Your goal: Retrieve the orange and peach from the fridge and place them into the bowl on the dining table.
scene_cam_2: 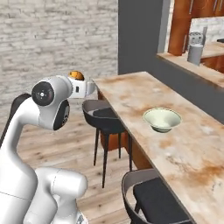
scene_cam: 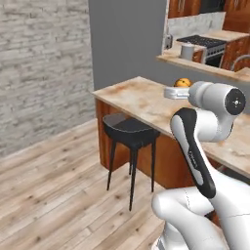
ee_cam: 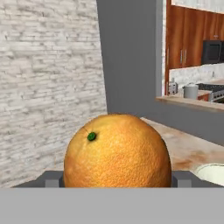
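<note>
My gripper [scene_cam_2: 77, 78] is shut on the orange [scene_cam_2: 76, 75], a mottled yellow-orange ball held up in the air off the near end of the dining table [scene_cam_2: 131, 94]. Close up in the hand view, the orange [ee_cam: 117, 151] sits between the two dark fingertips [ee_cam: 51, 178], stem dot facing the camera. From the left base view the orange [scene_cam: 183, 82] peeks above the hand. The pale greenish-white bowl [scene_cam_2: 162, 114] stands upright on the table, to the right of the gripper, and its rim [ee_cam: 213, 169] shows at the hand view's lower right. The peach and the fridge are out of view.
Two dark stools [scene_cam_2: 103, 114] [scene_cam_2: 153, 197] stand along the table's near side. A higher grey-fronted ledge [scene_cam_2: 192, 68] behind the table carries a metal canister [scene_cam_2: 195, 53]. A brick wall [scene_cam: 44, 63] and a grey pillar [scene_cam: 127, 39] lie beyond, over open wooden floor [scene_cam: 58, 195].
</note>
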You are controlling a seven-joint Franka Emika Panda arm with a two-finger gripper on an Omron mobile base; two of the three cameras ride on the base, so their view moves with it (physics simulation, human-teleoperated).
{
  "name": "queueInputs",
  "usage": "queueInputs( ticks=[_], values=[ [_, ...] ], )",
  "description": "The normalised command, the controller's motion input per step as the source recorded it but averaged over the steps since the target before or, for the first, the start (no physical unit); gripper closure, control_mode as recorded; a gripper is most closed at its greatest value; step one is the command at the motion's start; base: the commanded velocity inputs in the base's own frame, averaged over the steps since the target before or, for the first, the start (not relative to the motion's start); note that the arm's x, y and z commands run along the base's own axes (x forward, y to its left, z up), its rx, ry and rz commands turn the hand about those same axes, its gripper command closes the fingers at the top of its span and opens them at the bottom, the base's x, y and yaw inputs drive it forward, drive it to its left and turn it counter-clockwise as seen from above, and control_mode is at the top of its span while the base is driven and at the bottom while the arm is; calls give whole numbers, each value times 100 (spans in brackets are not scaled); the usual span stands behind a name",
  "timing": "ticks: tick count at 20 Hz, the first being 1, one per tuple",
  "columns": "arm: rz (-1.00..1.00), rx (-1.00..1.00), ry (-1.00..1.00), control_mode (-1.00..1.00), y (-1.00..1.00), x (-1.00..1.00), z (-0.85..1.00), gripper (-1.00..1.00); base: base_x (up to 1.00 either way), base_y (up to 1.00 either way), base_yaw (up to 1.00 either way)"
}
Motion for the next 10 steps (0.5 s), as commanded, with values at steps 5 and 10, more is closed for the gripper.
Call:
queueInputs(
  ticks=[5,10],
  values=[
    [0,0,0,100,0,0,0,100,99,42,-52],
    [0,0,0,100,0,0,0,100,29,2,-58]
  ],
)
